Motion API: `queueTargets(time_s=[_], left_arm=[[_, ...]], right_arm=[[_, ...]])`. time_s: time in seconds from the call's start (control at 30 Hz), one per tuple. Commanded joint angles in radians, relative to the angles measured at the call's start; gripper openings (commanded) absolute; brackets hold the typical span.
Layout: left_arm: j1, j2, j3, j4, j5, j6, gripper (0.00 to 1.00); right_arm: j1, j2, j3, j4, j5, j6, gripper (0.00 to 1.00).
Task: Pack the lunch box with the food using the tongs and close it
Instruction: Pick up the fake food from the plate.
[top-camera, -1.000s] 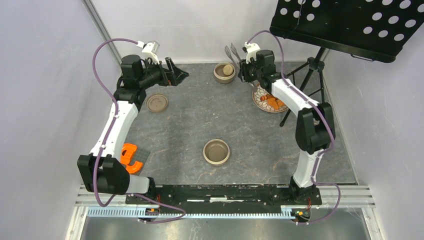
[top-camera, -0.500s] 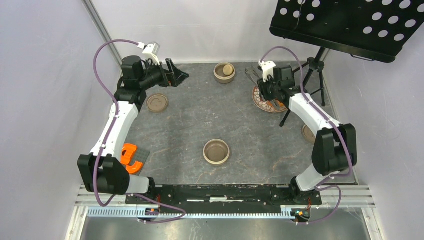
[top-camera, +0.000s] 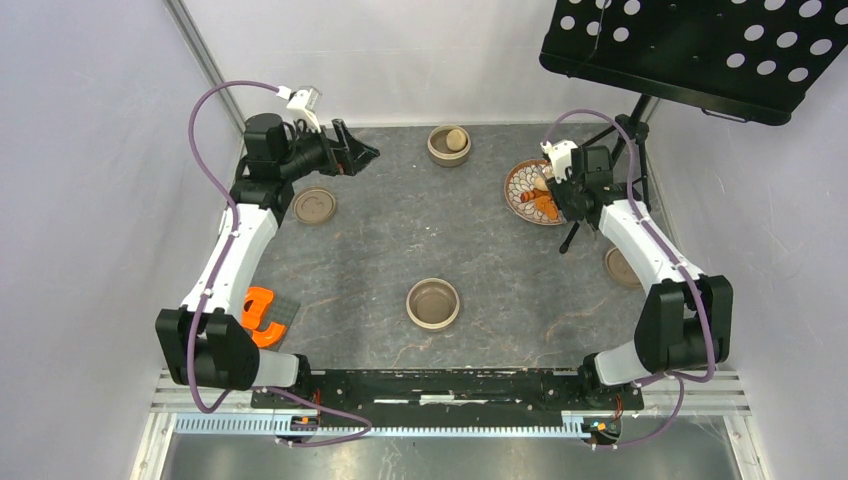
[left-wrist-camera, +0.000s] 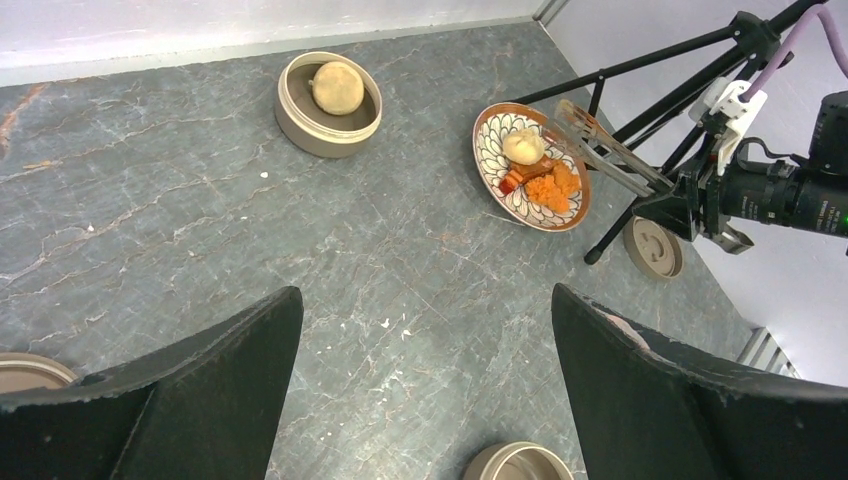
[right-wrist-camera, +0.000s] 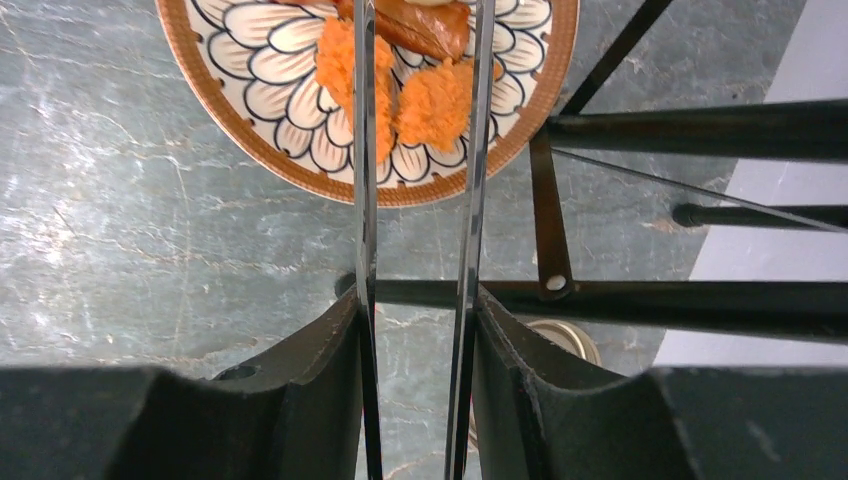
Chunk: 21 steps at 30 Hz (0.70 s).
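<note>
My right gripper (top-camera: 565, 190) (right-wrist-camera: 415, 310) is shut on the tongs (right-wrist-camera: 365, 150) (left-wrist-camera: 610, 150), whose two slim arms stand apart and reach out over the patterned plate (right-wrist-camera: 250, 130) (top-camera: 518, 185). Orange crumbed food (right-wrist-camera: 435, 105) (left-wrist-camera: 553, 187) lies between and under the tong arms; their tips run off the top of the right wrist view. A pale bun (left-wrist-camera: 523, 147) also sits on the plate. One tan lunch box bowl (top-camera: 449, 144) at the back holds a bun (left-wrist-camera: 337, 86). A second bowl (top-camera: 433, 303) stands empty mid-table. My left gripper (top-camera: 360, 155) (left-wrist-camera: 428, 300) hangs open, high at the back left.
A tan lid (top-camera: 314, 205) lies at the left and another (top-camera: 620, 266) at the right beside the tripod legs (right-wrist-camera: 640, 295). A black perforated board (top-camera: 700, 50) overhangs the back right. An orange object (top-camera: 262, 310) lies on a dark pad near the left arm.
My right arm has swung right with the tongs, from beside the back bowl to over the plate. The left arm has not moved.
</note>
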Motion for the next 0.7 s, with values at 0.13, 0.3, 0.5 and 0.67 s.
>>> queueTargets(time_s=[0.13, 0.3, 0.5, 0.67], left_arm=[[0.004, -0.038, -0.019, 0.062, 0.028, -0.019, 1.00], [0.004, -0.046, -0.023, 0.063, 0.025, -0.016, 1.00], [0.004, -0.052, -0.026, 0.061, 0.023, -0.008, 1.00], [0.004, -0.048, -0.024, 0.061, 0.024, -0.002, 1.00]], right_arm=[[-0.013, 0.033, 0.040, -0.030, 0.047, 0.006, 0.45], [-0.025, 0.082, 0.077, -0.050, 0.031, 0.040, 0.47], [-0.051, 0.130, 0.116, -0.072, 0.011, 0.081, 0.47], [-0.058, 0.161, 0.138, -0.082, -0.007, 0.099, 0.47]])
